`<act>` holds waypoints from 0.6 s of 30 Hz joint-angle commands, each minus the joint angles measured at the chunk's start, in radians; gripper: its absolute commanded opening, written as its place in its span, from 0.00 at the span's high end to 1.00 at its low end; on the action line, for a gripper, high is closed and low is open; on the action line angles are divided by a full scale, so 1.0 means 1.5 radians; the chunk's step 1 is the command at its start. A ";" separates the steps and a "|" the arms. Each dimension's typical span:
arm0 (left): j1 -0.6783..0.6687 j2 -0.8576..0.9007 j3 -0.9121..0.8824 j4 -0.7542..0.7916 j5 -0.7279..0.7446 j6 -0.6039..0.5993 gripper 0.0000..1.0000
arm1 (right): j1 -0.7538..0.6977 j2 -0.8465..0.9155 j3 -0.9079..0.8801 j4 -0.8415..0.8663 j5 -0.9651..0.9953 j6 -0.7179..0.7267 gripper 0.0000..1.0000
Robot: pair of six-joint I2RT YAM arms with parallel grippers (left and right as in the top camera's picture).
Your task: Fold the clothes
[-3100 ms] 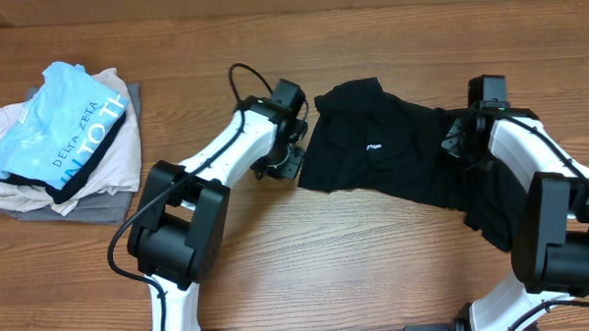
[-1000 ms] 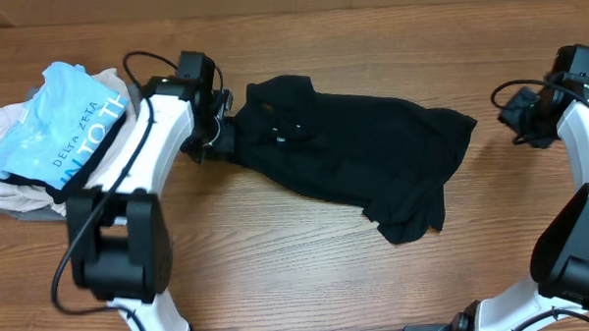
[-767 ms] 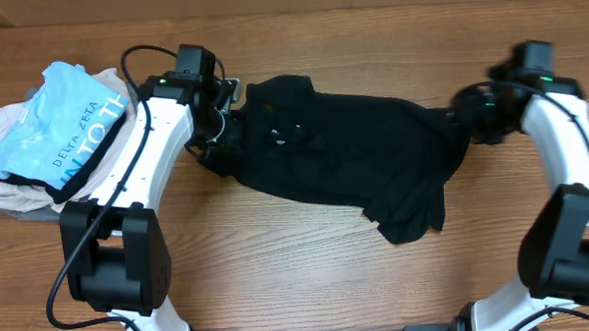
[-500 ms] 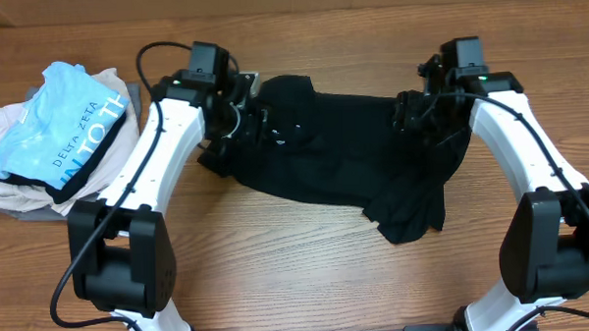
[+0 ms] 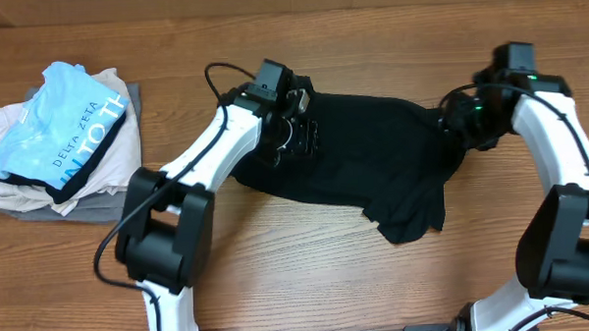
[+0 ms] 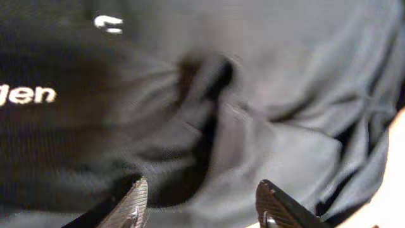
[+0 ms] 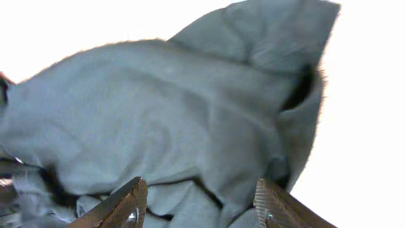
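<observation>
Since half a second ago, my left claw (image 5: pixel 301 138) has slid right onto the black shirt (image 5: pixel 373 153), and my right claw (image 5: pixel 462 125) has drawn back to its right edge. Overhead, the shirt lies rumpled mid-desk (image 5: pixel 279 274), well apart from a folded pile (image 5: pixel 58 134) at the left. Left wrist view: my fingers (image 6: pixel 134 201) stand apart, released, over creased black cloth with white print (image 6: pixel 28 95). Right wrist view: fingers (image 7: pixel 126 201) spread, released, above a washed-out fold of shirt.

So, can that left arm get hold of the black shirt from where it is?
Probably yes: the left pincer hangs open right over the black shirt, and nothing seems to lie between them.
</observation>
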 commanded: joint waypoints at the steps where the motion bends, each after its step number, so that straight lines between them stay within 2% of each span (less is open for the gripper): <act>1: 0.006 0.017 -0.002 0.022 -0.009 -0.055 0.45 | -0.018 -0.014 0.016 0.002 -0.034 0.003 0.41; 3: 0.007 0.017 -0.002 0.042 -0.029 -0.037 0.51 | -0.021 -0.014 0.016 0.003 -0.034 0.003 0.41; 6: 0.007 0.017 -0.002 0.068 -0.030 0.015 0.70 | -0.021 -0.014 0.016 0.005 -0.034 0.003 0.41; 10: 0.007 0.017 -0.002 0.070 -0.033 0.081 0.80 | -0.020 -0.014 0.016 0.005 -0.034 0.003 0.41; 12: 0.007 0.017 -0.002 0.067 -0.035 0.115 0.78 | -0.020 -0.014 0.016 0.005 -0.034 0.003 0.41; 15: 0.004 0.017 -0.002 0.067 -0.037 0.171 0.57 | -0.020 -0.014 0.016 0.005 -0.034 0.003 0.41; 16: 0.003 0.017 -0.002 0.064 -0.050 0.174 0.53 | -0.020 -0.014 0.016 0.005 -0.034 0.003 0.41; 18: -0.001 0.017 -0.002 0.056 -0.104 0.168 0.50 | -0.020 -0.014 0.016 0.005 -0.034 0.003 0.41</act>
